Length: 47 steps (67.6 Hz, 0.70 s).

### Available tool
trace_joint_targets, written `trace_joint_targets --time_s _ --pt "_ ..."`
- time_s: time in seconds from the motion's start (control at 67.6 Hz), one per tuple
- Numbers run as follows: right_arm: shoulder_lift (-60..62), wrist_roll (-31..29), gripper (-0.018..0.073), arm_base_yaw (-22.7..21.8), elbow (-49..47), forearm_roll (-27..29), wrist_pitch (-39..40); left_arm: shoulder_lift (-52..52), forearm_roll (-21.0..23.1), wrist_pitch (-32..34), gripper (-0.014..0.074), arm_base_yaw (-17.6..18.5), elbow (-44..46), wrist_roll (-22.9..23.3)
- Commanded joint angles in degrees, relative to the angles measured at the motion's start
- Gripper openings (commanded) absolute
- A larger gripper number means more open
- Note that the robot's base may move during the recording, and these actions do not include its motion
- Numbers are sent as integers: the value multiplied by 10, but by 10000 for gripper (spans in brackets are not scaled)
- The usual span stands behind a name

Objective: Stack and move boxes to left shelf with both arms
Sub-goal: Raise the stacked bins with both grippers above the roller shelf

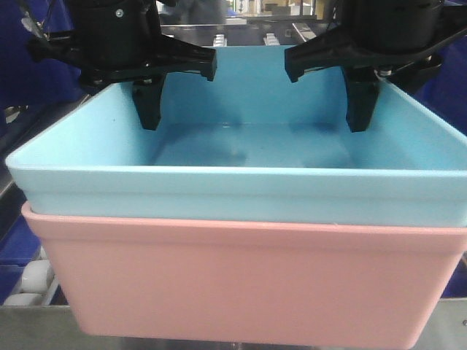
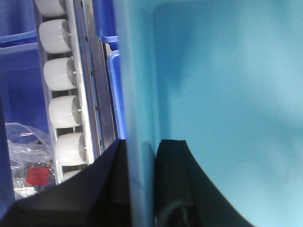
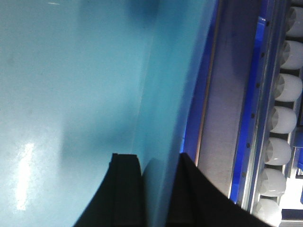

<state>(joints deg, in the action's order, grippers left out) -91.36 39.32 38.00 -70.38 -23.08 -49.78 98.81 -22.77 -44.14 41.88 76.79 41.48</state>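
STACK: blue box (image 1: 241,171) is nested in pink box (image 1: 241,284), over shelf (image 1: 29,281) rollers | GRIP: left gripper (image 2: 140,184) and right gripper (image 3: 158,189) are each clamped on a blue side wall | RISK: pink box is not gripped; it could be dropped if the nesting friction fails.

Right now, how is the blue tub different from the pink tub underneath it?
The blue tub sits nested on top, while the pink tub is below and carries it. The blue tub's inside is open to view; the pink tub shows only its outer wall. The left claw and the right claw each straddle a side wall of the blue tub; neither is seen touching the pink tub. Both are smooth, rectangular and about the same width.
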Motion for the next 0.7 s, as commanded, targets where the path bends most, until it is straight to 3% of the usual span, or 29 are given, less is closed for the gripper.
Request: trace_joint_targets --time_s 0.0,0.355,0.681 --pt "24 -14 56 17 -28 29 124 -27 26 129 -3 22 26 0" --pt "24 -23 56 17 -36 29 105 -27 27 119 -3 22 39 0" --pt "24 -52 56 17 -119 13 86 -28 12 89 -3 22 104 -4"
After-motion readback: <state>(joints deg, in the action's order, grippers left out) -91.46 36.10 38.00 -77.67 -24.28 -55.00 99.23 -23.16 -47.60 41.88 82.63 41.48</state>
